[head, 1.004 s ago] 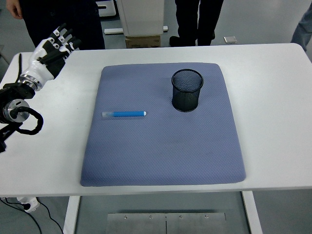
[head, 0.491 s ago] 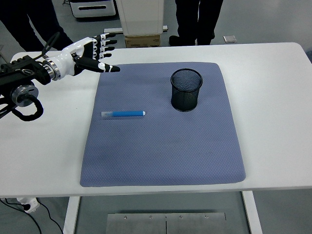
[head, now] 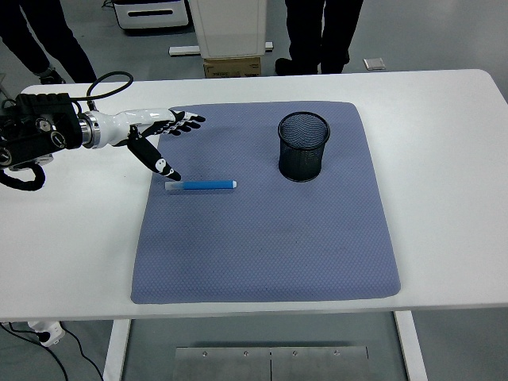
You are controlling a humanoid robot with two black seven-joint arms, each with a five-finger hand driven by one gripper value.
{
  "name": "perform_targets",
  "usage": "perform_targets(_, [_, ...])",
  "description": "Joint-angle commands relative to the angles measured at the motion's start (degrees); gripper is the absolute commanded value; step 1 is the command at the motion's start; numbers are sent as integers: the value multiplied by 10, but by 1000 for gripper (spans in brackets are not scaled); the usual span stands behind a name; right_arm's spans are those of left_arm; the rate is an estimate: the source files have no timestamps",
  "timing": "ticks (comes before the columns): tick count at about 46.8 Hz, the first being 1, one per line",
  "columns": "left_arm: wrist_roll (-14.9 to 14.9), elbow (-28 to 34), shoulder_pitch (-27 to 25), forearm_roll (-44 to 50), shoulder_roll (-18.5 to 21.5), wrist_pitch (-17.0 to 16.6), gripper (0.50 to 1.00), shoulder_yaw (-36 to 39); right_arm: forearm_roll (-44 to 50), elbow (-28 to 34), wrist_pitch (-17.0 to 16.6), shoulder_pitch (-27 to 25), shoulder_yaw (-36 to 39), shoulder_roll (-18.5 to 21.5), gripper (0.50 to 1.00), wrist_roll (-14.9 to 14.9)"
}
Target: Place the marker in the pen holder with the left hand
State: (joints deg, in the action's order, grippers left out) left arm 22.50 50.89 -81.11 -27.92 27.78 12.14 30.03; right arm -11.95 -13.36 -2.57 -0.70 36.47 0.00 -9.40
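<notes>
A blue marker [head: 202, 185] with a clear cap lies flat on the blue-grey mat [head: 270, 238], left of centre. A black mesh pen holder [head: 303, 146] stands upright on the mat's far right part. My left hand [head: 163, 136] reaches in from the left edge, fingers spread and empty. Its thumb tip hangs just above the marker's capped end; the other fingers point right over the mat's far left corner. The right hand is not in view.
The white table [head: 444, 182] extends around the mat. People's legs [head: 321, 32] and a white cabinet base [head: 230, 28] stand beyond the far edge. A black cable [head: 107, 79] loops at my left forearm.
My left hand came in from the table's far left corner, turned over, and dropped toward the marker's left end. The marker and pen holder have not moved.
</notes>
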Motion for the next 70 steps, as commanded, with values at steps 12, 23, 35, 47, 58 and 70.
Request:
perform_targets(12, [-2, -4, -8, -34, -49, -1, 1000, 11, 0, 0, 0, 0, 0, 0, 1000, 0])
perform_targets(23, [-2, -5, -19, -81, -85, 0, 1000, 34, 0, 0, 0, 0, 0, 0, 1000, 0])
perform_targets(35, [-2, -16, -34, -121, -98, 0, 1000, 49, 0, -1, -1, 0, 0, 0, 1000, 0])
perform_targets(47, [-2, -26, -41, -127, -101, 0, 1000, 78, 0, 0, 0, 0, 0, 0, 1000, 0])
perform_targets(58, [-2, -27, -41, -127, -100, 0, 1000, 92, 0, 0, 0, 0, 0, 0, 1000, 0])
perform_targets(70, [-2, -27, -41, -133, -101, 2, 1000, 93, 0, 0, 0, 0, 0, 0, 1000, 0])
